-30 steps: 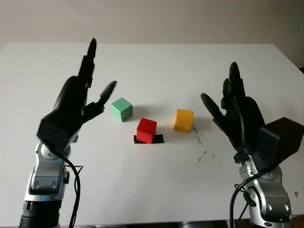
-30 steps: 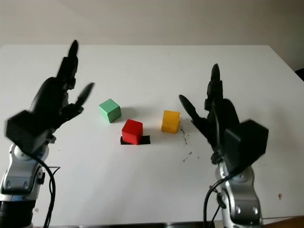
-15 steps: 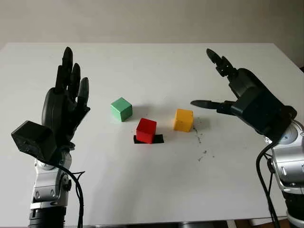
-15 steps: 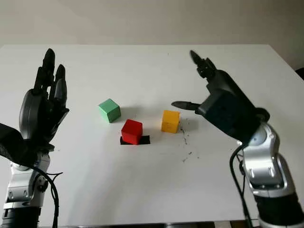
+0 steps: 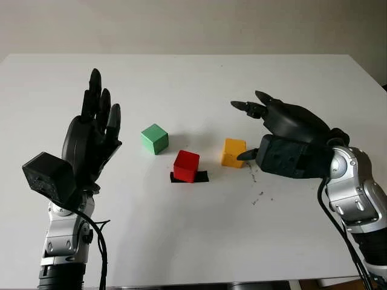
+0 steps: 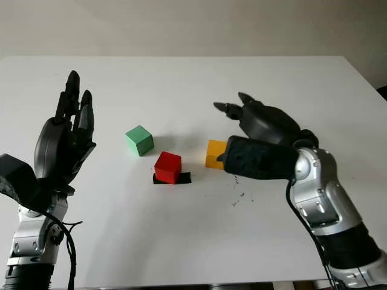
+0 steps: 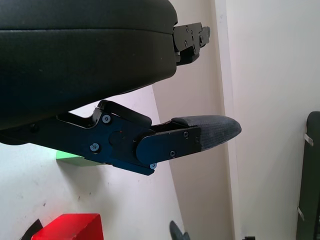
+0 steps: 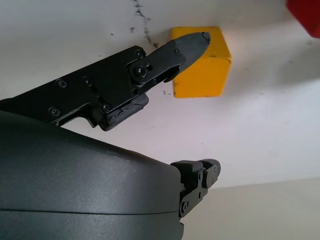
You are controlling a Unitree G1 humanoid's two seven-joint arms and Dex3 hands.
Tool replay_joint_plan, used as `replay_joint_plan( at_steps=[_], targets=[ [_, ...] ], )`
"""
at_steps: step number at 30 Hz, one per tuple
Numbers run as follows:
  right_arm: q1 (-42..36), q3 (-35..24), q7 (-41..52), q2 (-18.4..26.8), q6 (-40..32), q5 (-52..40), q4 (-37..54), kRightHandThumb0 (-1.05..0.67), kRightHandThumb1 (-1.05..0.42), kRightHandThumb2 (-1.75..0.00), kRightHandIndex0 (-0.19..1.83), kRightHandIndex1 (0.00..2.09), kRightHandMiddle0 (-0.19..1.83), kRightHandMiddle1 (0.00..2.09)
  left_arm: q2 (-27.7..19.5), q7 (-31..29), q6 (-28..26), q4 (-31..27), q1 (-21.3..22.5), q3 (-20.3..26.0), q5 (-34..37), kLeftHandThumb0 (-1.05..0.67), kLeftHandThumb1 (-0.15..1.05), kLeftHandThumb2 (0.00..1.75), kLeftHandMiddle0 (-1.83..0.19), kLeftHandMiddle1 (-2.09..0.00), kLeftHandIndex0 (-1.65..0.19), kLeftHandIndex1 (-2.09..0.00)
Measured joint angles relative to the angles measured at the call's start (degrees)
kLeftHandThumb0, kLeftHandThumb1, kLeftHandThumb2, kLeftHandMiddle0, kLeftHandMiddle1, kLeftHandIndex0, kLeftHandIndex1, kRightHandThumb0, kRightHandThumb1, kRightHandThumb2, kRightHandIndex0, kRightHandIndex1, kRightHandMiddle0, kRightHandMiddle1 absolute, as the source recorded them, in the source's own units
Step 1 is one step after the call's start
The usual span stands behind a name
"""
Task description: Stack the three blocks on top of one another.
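Yellow block [image 5: 233,152], just right of the red block [image 5: 186,165] mid-table, likely light, rigid, smooth-faced: I am hovering my open, empty right hand [image 5: 284,136] beside it, judging opposite side faces the best hold.

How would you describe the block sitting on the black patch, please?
On the white table, three blocks form a loose row between the left hand and the right hand. The red block is the middle one, nearest the robot, alone on a black patch.
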State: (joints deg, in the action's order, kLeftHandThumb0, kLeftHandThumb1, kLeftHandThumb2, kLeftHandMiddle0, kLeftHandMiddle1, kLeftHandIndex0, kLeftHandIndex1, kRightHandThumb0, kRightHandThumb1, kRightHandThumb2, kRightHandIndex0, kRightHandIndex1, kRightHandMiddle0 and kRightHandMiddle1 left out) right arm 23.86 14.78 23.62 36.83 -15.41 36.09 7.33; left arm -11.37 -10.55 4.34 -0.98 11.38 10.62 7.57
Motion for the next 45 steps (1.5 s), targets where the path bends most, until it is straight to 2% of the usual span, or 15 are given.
replay_joint_plan(
  at_steps=[10, 26, 35, 38, 39, 41, 43, 45],
  targets=[
    [-2.1, 1.5, 0.9, -0.5, 2.0, 4.5, -0.6, -0.7, -0.88, -0.06, 0.01, 0.06, 0.33, 0.07, -0.7, -0.7, -1.2, -1.6, -1.3, -1.1, -1.0, -0.72, 1.05, 0.49, 0.17, -0.06, 0.16, -0.05],
    [-4.2, 2.3, -2.6, -2.6, 3.7, 8.7, -0.7, -0.63, -0.94, -0.07, 0.12, 0.09, 0.52, 0.12, -1.8, -2.0, -1.7, -1.9, -2.2, -1.5, -2.1, -0.71, 1.05, 0.52, 0.16, -0.05, 0.15, -0.05],
    [-4.3, 2.3, -6.5, -3.2, 5.9, 9.7, -3.4, -0.61, -0.95, -0.06, 0.21, 0.1, 0.64, 0.18, -1.8, -2.8, -0.6, -1.8, -2.5, -1.6, -1.3, -0.72, 1.05, 0.53, 0.18, -0.05, 0.16, -0.05],
    [-4.3, 2.2, -6.8, -3.6, 6.0, 9.3, -3.6, -0.56, -0.95, -0.05, 0.22, 0.09, 0.68, 0.22, -1.9, -3.4, 0.0, -1.7, -2.5, -1.7, -1.3, -0.72, 1.05, 0.55, 0.18, -0.05, 0.17, -0.05],
    [-4.3, 2.1, -7.0, -3.7, 6.1, 9.1, -3.7, -0.55, -0.95, -0.05, 0.24, 0.09, 0.7, 0.26, -1.9, -3.5, 0.1, -1.7, -2.5, -1.7, -1.3, -0.72, 1.05, 0.55, 0.18, -0.05, 0.17, -0.05],
    [-4.3, 2.1, -7.8, -3.8, 6.4, 9.1, -4.0, -0.53, -0.95, -0.05, 0.28, 0.07, 0.55, 0.68, -1.9, -3.6, 0.4, -1.6, -2.5, -1.7, -1.3, -0.72, 1.05, 0.56, 0.18, -0.05, 0.16, -0.05],
    [-4.3, 2.1, -8.8, -3.8, 7.1, 9.1, -4.5, -0.51, -0.95, -0.05, 0.3, 0.06, 0.48, 0.93, -1.9, -3.6, 0.4, -1.5, -2.6, -1.7, -1.4, -0.72, 1.05, 0.56, 0.18, -0.05, 0.16, -0.05],
    [-4.3, 2.1, -9.7, -3.8, 7.9, 9.2, -5.0, -0.5, -0.95, -0.05, 0.32, 0.07, 0.48, 1.01, -1.9, -3.5, 0.6, -1.5, -2.8, -1.7, -1.4, -0.73, 1.05, 0.55, 0.18, -0.05, 0.16, -0.05]
  ],
)
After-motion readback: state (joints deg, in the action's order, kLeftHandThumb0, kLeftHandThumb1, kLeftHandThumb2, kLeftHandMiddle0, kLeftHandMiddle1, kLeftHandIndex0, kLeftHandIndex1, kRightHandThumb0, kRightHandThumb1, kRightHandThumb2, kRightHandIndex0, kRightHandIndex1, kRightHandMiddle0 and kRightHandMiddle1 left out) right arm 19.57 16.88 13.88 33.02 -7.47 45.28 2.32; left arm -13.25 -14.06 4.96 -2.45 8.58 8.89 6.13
